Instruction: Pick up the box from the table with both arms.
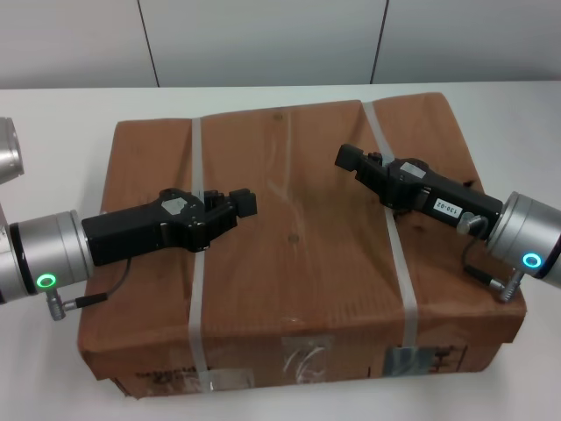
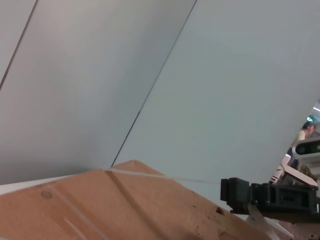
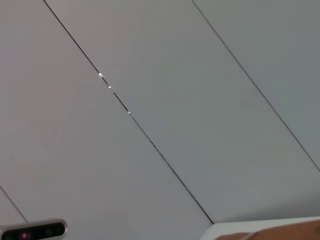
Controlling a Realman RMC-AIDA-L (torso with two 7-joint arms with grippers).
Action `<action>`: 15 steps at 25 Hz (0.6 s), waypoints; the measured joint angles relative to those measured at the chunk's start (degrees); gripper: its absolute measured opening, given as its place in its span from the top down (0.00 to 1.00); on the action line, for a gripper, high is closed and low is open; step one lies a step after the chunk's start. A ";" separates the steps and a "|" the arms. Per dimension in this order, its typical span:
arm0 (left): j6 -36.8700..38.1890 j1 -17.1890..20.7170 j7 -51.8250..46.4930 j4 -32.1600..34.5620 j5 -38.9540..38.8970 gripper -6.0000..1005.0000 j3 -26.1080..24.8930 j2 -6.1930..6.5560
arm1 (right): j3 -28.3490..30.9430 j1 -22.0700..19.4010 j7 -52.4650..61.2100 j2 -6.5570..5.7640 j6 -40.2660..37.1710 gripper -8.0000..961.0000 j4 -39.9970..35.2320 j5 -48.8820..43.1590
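Observation:
The box (image 1: 298,263) is large, flat and brown, bound by two whitish straps, with labels on its front side. It lies on the white table (image 1: 70,105) and fills most of the head view. My left gripper (image 1: 243,203) reaches over the box's top from the left, shut on the left strap. My right gripper (image 1: 351,158) reaches over the top from the right, shut on the right strap. The left wrist view shows the box's top (image 2: 115,205) and the right gripper (image 2: 235,194) beyond it. The right wrist view shows mostly the wall, with a box corner (image 3: 280,234) at the bottom right.
A grey panelled wall (image 1: 263,39) stands behind the table. Bare table shows along the far edge and at the left and right of the box. A silver cylinder (image 1: 9,149) sits at the left edge of the head view.

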 joint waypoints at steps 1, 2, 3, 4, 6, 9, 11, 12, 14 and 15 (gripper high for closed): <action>0.00 0.00 0.01 0.00 0.00 0.89 0.00 0.00 | 0.00 -0.02 0.00 0.00 0.00 0.95 0.00 0.00; 0.00 0.00 0.03 0.00 0.00 0.89 0.00 0.00 | 0.00 -0.03 0.00 0.00 0.00 0.95 0.00 0.00; 0.02 0.00 0.04 0.00 0.00 0.89 0.01 0.01 | -0.02 -0.05 0.00 0.01 0.01 0.95 0.00 0.00; 0.07 -0.01 0.04 0.02 0.00 0.89 0.01 0.01 | -0.02 -0.04 0.00 0.01 0.01 0.95 0.00 0.00; 0.13 -0.01 0.04 0.15 0.00 0.89 0.01 0.03 | -0.02 -0.07 0.00 0.01 -0.24 0.95 0.00 0.00; 0.32 0.07 0.03 0.53 0.00 0.89 -0.01 0.06 | -0.01 -0.10 -0.03 0.00 -0.51 0.95 0.00 0.00; 0.53 0.17 0.02 0.74 0.00 0.89 0.00 0.07 | -0.01 -0.14 -0.02 0.00 -0.51 0.95 0.00 0.00; 0.60 0.20 0.02 0.76 0.00 0.89 0.00 0.07 | -0.01 -0.17 -0.02 0.00 -0.52 0.95 0.00 0.00; 0.70 0.30 0.01 0.77 0.00 0.89 0.00 0.08 | -0.02 -0.22 -0.02 0.01 -0.65 0.95 0.01 0.00; 0.70 0.36 0.01 0.79 0.00 0.89 0.00 0.09 | -0.02 -0.23 -0.02 0.00 -0.85 0.95 0.01 0.00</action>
